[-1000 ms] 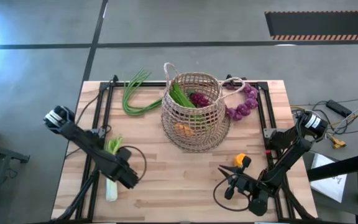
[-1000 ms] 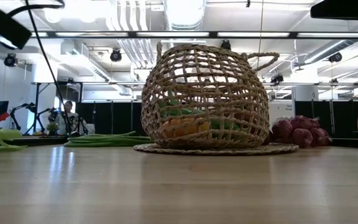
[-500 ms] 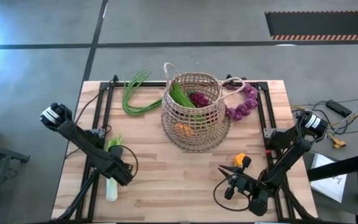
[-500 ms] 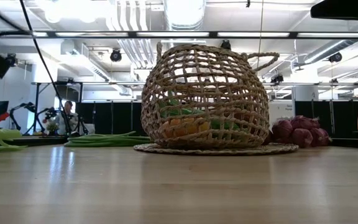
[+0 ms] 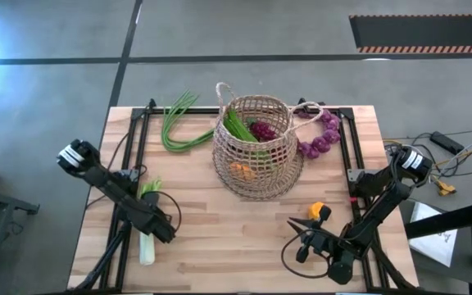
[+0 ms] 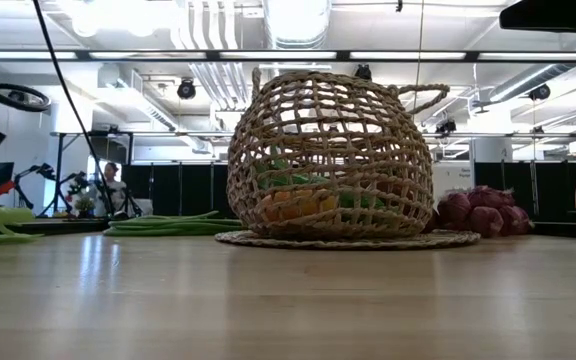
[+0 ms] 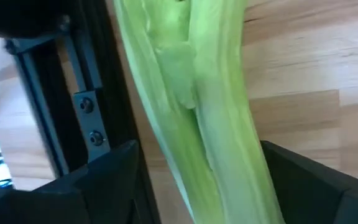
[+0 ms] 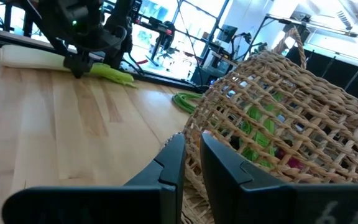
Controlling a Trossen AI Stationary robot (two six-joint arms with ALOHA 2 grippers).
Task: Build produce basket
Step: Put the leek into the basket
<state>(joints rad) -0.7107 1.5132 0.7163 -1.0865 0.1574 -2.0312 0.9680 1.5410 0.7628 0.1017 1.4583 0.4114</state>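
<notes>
I logged, left to right: left gripper (image 5: 156, 225) over the leek (image 5: 147, 242) at the table's (image 5: 220, 238) left edge, fingers apart astride it, not clamped — basket (image 5: 255, 147) at centre, greens and grapes inside — right gripper (image 5: 303, 243) near the front, fingers together, empty.

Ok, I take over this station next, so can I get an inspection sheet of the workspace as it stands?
Surface: wooden table, black frame rails along both sides.
Job's things: basket on a flat woven disc, greens, grapes and something orange inside. Leek at the left edge; green stalks and string of purple onions beside the basket; orange pepper front right.
Clutter: nothing seen.
Grippers: left gripper over the leek, jaws open either side of it; right gripper parked front right, jaws shut.
Cables: loops along both arms.
Surroundings: grey floor; a person far behind.
</notes>
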